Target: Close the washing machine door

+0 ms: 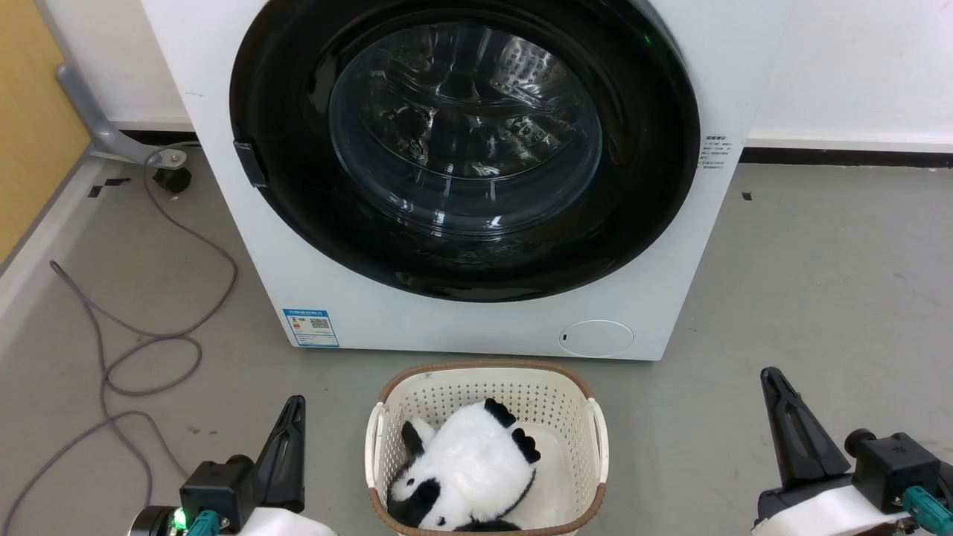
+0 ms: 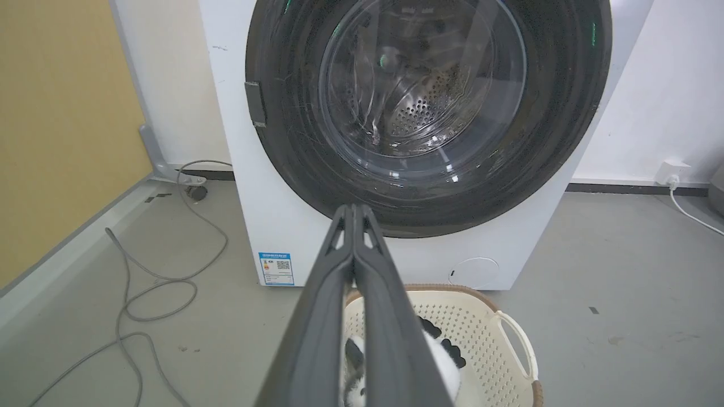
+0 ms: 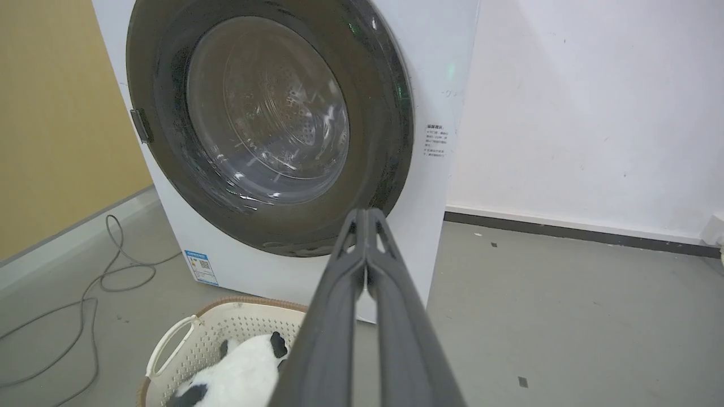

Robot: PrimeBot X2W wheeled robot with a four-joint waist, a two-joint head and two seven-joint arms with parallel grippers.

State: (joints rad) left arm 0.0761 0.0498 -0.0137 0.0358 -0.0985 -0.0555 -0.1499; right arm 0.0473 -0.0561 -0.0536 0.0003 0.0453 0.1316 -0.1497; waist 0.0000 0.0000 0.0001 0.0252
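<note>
Left gripper (image 1: 295, 406) and right gripper (image 1: 770, 376) pinched together, empty, at lower left and lower right: with washing machine door (image 1: 465, 149) seemingly flush at upper centre, press flat on its rim beside left-edge tab (image 1: 249, 164) if unlatched.

We find the basket (image 1: 476, 394) just before the machine (image 1: 447, 327); floor (image 1: 782, 298) lies open on both sides, a cable (image 1: 236, 274) on the left.

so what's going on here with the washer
The washing machine door sits flush against the washing machine, so it looks closed. The left gripper and right gripper hang low in front, jaws shut and empty, touching nothing. Between them on the floor stands a laundry basket with a panda plush inside.
</note>
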